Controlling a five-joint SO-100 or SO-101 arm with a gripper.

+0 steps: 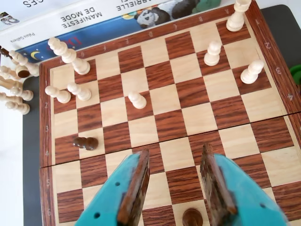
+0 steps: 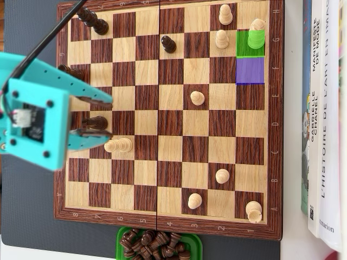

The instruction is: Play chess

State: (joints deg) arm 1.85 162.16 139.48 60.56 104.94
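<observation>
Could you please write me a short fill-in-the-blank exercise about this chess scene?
The gripper has its jaws ____.
The captured dark pieces sit in a ____ tray.
In the overhead view, the highlighted square below the green square is ____.
Missing words: open; green; purple.

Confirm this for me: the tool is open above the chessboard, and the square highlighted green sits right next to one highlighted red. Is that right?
Not quite. The square beside the green square is highlighted purple, not red; the overhead view shows the two adjoining near the board's right edge. The rest holds: the tool is open above the chessboard, its jaws apart in the wrist view.
</observation>
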